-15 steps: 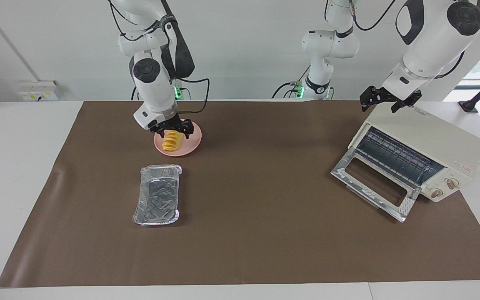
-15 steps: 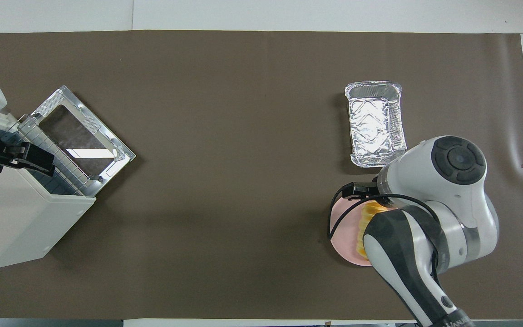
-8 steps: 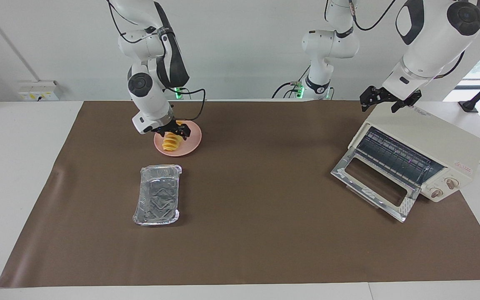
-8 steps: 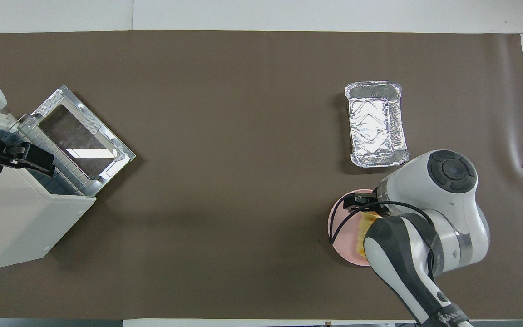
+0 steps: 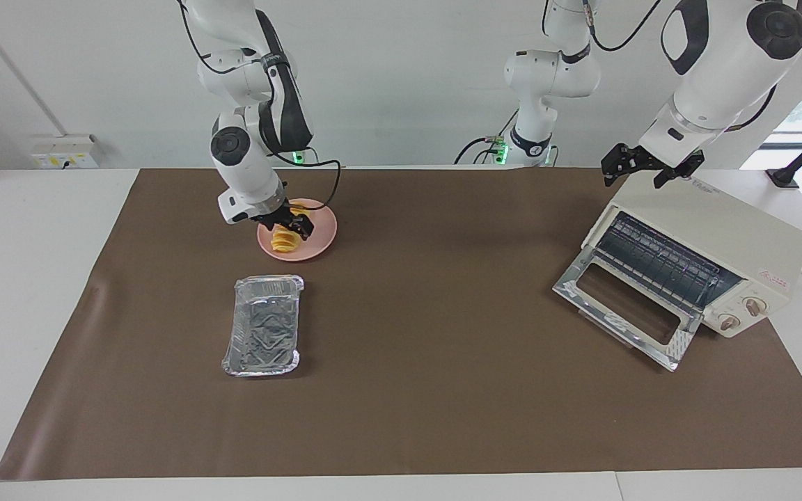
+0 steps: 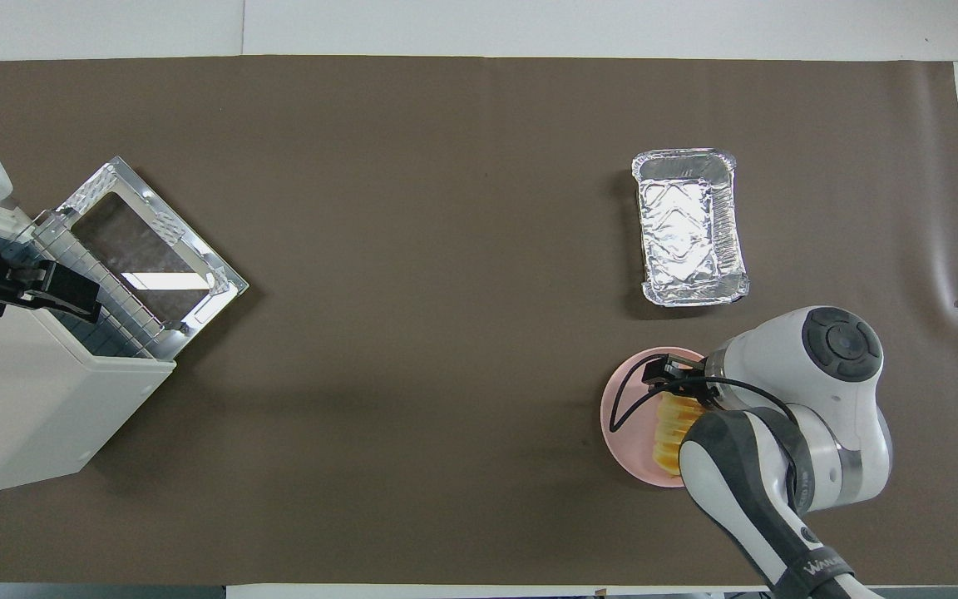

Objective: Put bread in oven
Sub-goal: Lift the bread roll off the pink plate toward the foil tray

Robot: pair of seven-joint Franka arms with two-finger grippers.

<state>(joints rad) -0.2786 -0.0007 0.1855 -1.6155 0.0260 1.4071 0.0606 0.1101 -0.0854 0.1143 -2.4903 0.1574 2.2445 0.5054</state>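
**Right gripper drops onto the bread**

Since a second ago the right gripper [image 5: 294, 224] has come down lower over the pink plate [image 5: 323, 229], jaws spread wide astride the bread [image 5: 284, 239], not yet clamped. Its long axis runs toward and away from the robots. Left gripper [image 5: 641, 165] waits, open, over the oven [image 5: 721, 236], whose door hangs down.

Robotics lab, plainly — white arms [image 5: 248, 132] bolted along a paper-covered table [image 5: 443, 417], bare white wall at 12 o'clock, loose cabling — wall sockets [image 5: 67, 154] at 10 o'clock.
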